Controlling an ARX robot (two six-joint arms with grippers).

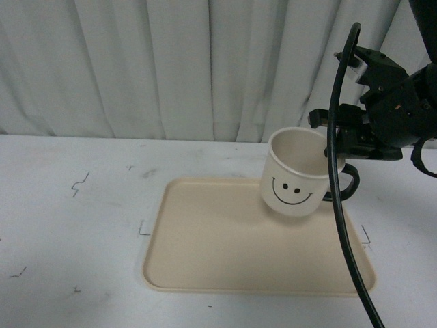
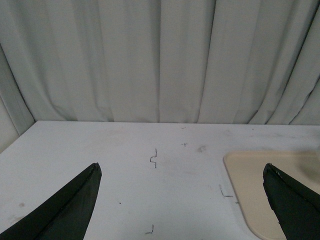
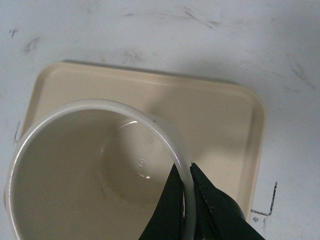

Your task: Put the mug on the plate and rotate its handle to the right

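The cream mug [image 1: 295, 174] with the black smiley face hangs tilted in the air over the back right part of the beige plate [image 1: 218, 246]. Its dark handle [image 1: 348, 184] points right. My right gripper [image 1: 338, 147] is shut on the mug's rim, one finger inside and one outside. The right wrist view looks down into the mug [image 3: 85, 170], with the gripper [image 3: 186, 172] pinching its rim above the plate [image 3: 220, 115]. My left gripper [image 2: 182, 172] is open and empty above the white table, left of the plate's corner [image 2: 250, 172]; it does not show in the front view.
The white table [image 1: 75, 225] carries small black corner marks [image 1: 80, 183] around the plate. A pleated white curtain [image 1: 171, 61] closes the back. A black cable [image 1: 341, 205] hangs from the right arm down across the plate's right side.
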